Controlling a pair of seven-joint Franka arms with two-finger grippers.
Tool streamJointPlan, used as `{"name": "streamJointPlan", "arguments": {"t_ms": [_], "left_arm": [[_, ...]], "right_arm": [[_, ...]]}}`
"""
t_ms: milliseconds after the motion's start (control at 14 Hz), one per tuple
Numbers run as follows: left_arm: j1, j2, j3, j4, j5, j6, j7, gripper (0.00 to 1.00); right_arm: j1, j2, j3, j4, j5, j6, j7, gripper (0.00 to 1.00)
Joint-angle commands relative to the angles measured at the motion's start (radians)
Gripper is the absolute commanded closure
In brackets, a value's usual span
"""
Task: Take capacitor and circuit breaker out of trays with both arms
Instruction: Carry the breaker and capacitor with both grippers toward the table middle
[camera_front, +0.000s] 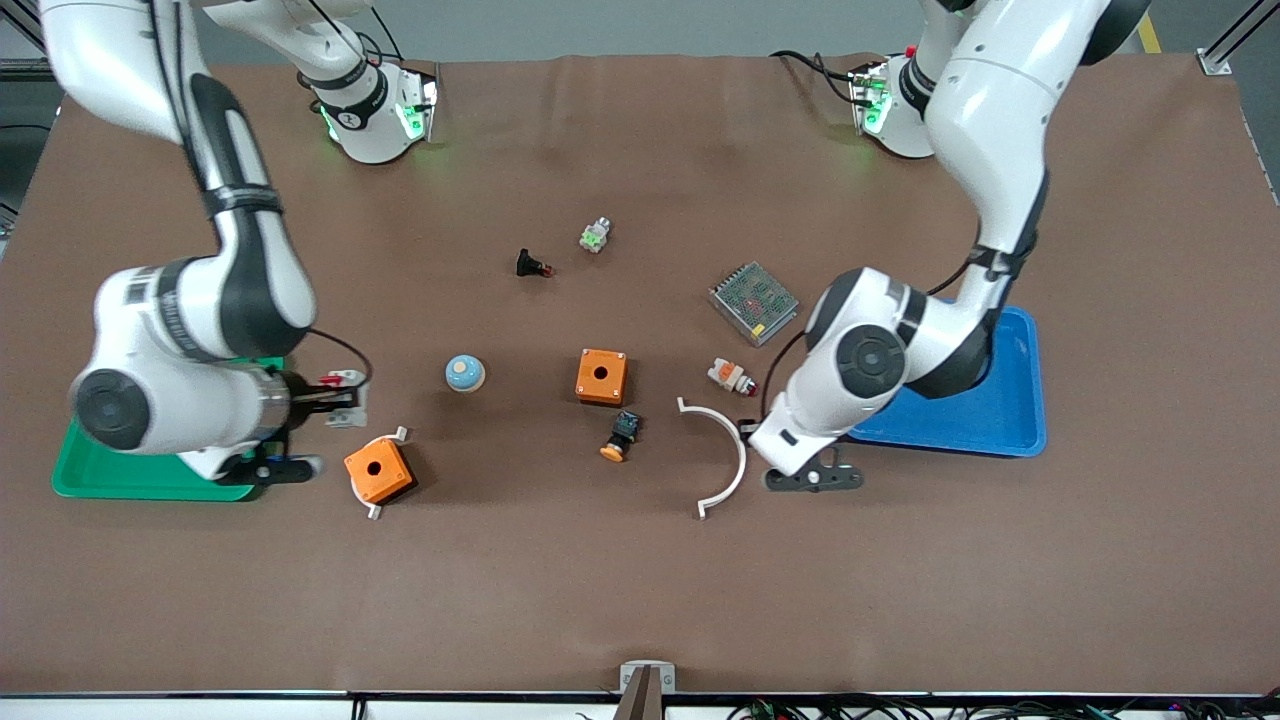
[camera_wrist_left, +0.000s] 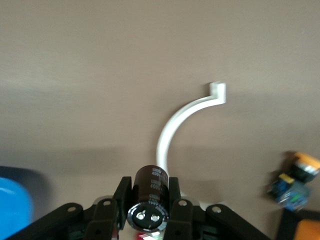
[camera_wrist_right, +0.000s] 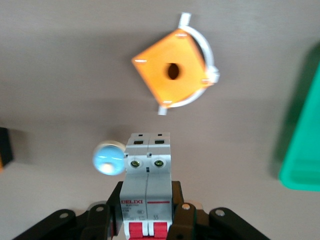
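My left gripper (camera_front: 752, 432) is shut on the capacitor (camera_wrist_left: 150, 196), a small black cylinder with a silvery end facing the wrist camera. It hangs over the table by the middle of a white arc (camera_front: 725, 462), beside the blue tray (camera_front: 1010, 405). In the front view the arm hides the capacitor. My right gripper (camera_front: 340, 402) is shut on the breaker (camera_front: 346, 381), a white-grey block with red switches (camera_wrist_right: 148, 180). It is over the table between the green tray (camera_front: 100, 482) and an orange box on a white ring (camera_front: 378, 470).
On the table lie a second orange box (camera_front: 601, 376), a blue-white dome (camera_front: 465, 373), a black-blue switch with orange cap (camera_front: 622, 436), a white-orange button (camera_front: 730, 376), a black button with red tip (camera_front: 530, 265), a grey mesh unit (camera_front: 754, 301) and a small green-white part (camera_front: 595, 235).
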Motion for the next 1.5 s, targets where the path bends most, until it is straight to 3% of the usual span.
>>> {"name": "streamJointPlan", "arguments": {"t_ms": [0, 429, 571, 786, 929, 1071, 1214, 1286, 1429], "left_arm": [[-0.048, 0.083, 0.009, 0.123, -0.014, 0.029, -0.098, 1.00], [-0.124, 0.172, 0.017, 0.126, -0.014, 0.254, -0.222, 0.98], [-0.145, 0.192, 0.030, 0.128, -0.014, 0.287, -0.241, 0.96], [-0.203, 0.217, 0.092, 0.128, -0.014, 0.328, -0.251, 0.87], [-0.207, 0.221, 0.098, 0.128, -0.012, 0.331, -0.248, 0.80], [-0.229, 0.231, 0.125, 0.126, -0.009, 0.348, -0.247, 0.75], [-0.245, 0.238, 0.144, 0.126, -0.009, 0.368, -0.247, 0.68], [-0.243, 0.238, 0.146, 0.126, -0.009, 0.370, -0.247, 0.65], [-0.242, 0.237, 0.146, 0.126, -0.011, 0.371, -0.239, 0.52]], "right_arm": [[0.100, -0.006, -0.012, -0.019, 0.015, 0.057, 0.130, 0.95], [0.253, 0.092, -0.011, -0.083, 0.016, 0.302, 0.330, 0.97], [0.252, 0.130, -0.011, -0.083, 0.018, 0.344, 0.333, 0.97], [0.235, 0.173, -0.011, -0.077, 0.128, 0.354, 0.315, 0.97], [0.232, 0.179, -0.011, -0.077, 0.131, 0.354, 0.316, 0.94], [0.232, 0.187, -0.011, -0.077, 0.131, 0.354, 0.315, 0.76], [0.232, 0.187, -0.011, -0.074, 0.131, 0.354, 0.316, 0.17], [0.235, 0.182, -0.012, -0.074, 0.130, 0.342, 0.318, 0.00], [0.231, 0.166, -0.015, -0.074, 0.125, 0.332, 0.315, 0.00]]}}
